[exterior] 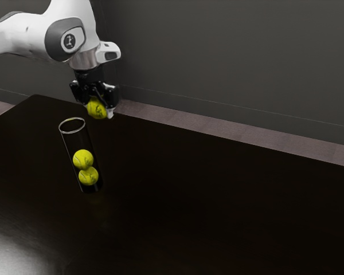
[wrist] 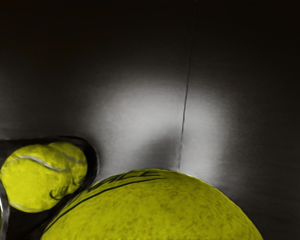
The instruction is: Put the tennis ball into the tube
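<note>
The ball [exterior: 96,107] was up in the air, above the level of the tube's [exterior: 74,140] rim and off toward the exterior view's right of it, clear of the opening. It sat between the two fingertips of the gripper [exterior: 100,112], low in its grasp, one finger against each side, so the gripper was pinching it. Its underside bulged below the black finger mounts, and dark lettering and a curved line ran over its yellow felt in the wrist view. The tube, see-through with a pale ring for a rim, stood on the table just beside and below the ball, its mouth open. Inside the tube were two more balls: the lower ball [exterior: 88,176] near its bottom and the upper ball [exterior: 83,159] resting on that one, with bare space from there up to the rim. The white arm [exterior: 23,33] came in from the exterior view's left, higher than the tube, and the gripper hung down from its end. Under the tube and all round it spread the dark, glossy table [exterior: 218,200]. Beyond the tube, past the table's far edge, ran a strip of brownish floor [exterior: 218,130], and behind that rose a grey wall [exterior: 229,63].
</note>
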### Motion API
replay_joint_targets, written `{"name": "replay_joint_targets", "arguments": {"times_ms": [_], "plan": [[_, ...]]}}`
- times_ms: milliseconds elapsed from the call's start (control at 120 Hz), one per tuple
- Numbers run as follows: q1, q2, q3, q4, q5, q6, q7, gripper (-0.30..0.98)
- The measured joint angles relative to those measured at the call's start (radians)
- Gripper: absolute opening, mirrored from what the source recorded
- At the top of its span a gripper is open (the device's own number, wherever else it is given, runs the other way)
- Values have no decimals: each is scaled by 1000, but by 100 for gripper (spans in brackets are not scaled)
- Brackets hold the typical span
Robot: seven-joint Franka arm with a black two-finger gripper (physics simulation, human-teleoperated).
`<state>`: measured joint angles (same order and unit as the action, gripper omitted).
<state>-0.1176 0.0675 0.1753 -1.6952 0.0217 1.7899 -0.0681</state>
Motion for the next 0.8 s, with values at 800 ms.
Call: {"name": "replay_joint_targets", "arguments": {"times_ms": [800], "plan": [[228,125,20,108,-157,-90,248,51]]}}
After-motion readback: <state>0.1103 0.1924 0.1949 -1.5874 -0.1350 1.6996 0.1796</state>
